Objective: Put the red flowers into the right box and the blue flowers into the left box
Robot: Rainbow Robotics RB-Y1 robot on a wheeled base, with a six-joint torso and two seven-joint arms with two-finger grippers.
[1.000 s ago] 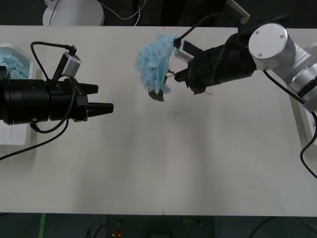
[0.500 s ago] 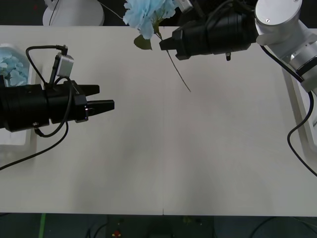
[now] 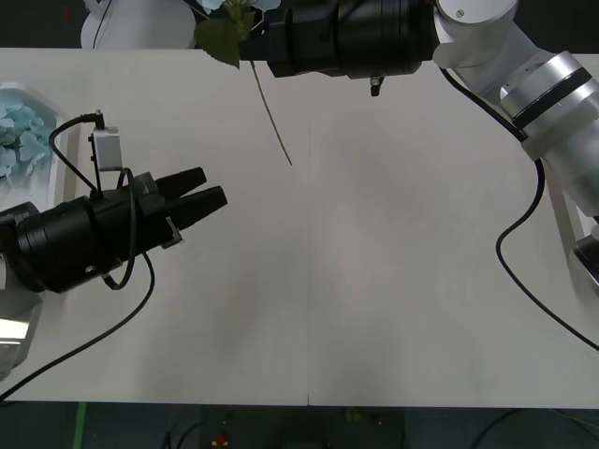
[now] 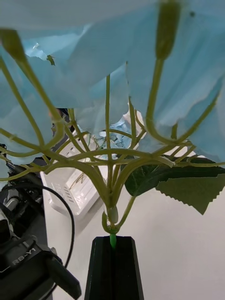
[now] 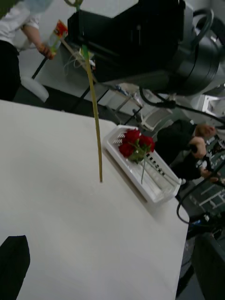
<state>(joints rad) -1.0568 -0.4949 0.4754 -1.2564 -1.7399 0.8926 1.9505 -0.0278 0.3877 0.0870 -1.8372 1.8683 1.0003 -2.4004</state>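
My right gripper [image 3: 259,45] hangs over the table's far edge, shut on the stem of a blue flower [image 3: 227,11]. Its thin stem [image 3: 271,112] dangles over the table. In the right wrist view the black fingers [image 4: 114,267] pinch the stem just under the pale-blue petals [image 4: 140,51]. More blue flowers [image 3: 13,129] lie in the left box [image 3: 36,96] at the far left. The red flowers [image 5: 135,142] lie in the right box [image 5: 159,187]. High over the table, left of centre, my left gripper [image 3: 208,190] is open with nothing in it.
My left arm [image 3: 75,238] lies in front of the left box, its cable looping over the table. A strip of the right box [image 3: 559,215] shows at the table's right edge under the right arm. People sit in the room beyond the table.
My right arm has carried the blue flower leftward along the far edge, higher off the table. My left arm has swung so its gripper points toward the far right.
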